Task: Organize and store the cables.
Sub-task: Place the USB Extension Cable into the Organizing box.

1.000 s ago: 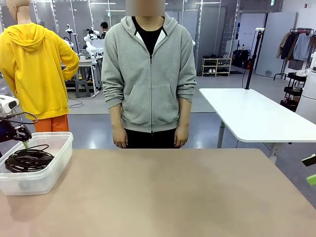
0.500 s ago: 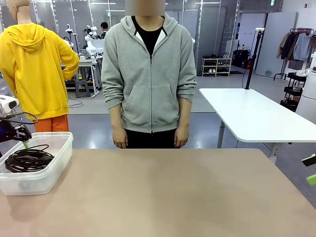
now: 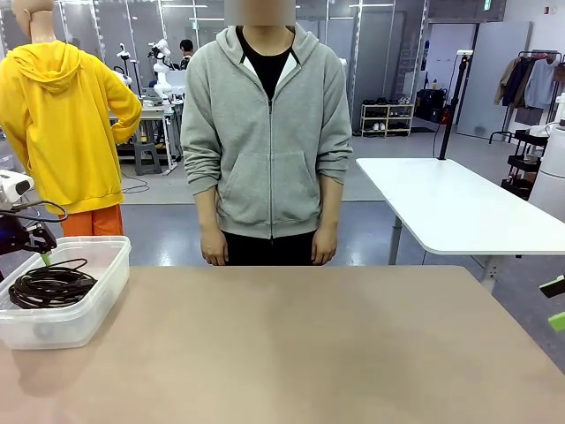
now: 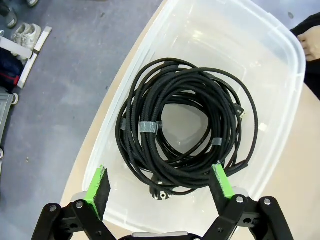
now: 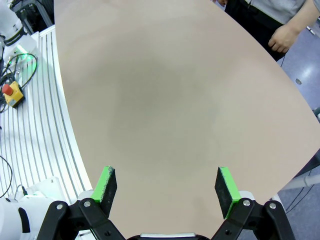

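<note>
A bare tan table (image 3: 300,344) is seen stretching between the robot and a person (image 3: 267,132) in a grey hoodie, who is stood at the far edge with hands down. At the table's left end a clear plastic bin (image 3: 88,314) is set, and the cables (image 4: 182,127) are found inside it, lying as overlapping black coils bound here and there with grey tape, a chunky plug (image 4: 159,194) resting near the bin's near wall. The left gripper (image 4: 160,187) is held above the bin, its jaws spread wide and nothing gripped. The right gripper (image 5: 167,187) is likewise held wide and empty, over bare tabletop well apart from the bin.

No cable is seen on the table outside the bin, so the storing is judged all but finished. What remains is thought to be a clean retreat: the left gripper is best lifted straight up, fingers kept clear of the coils and the bin's rim, so that no loop is snagged and dragged out. The bin itself is best left undisturbed.
</note>
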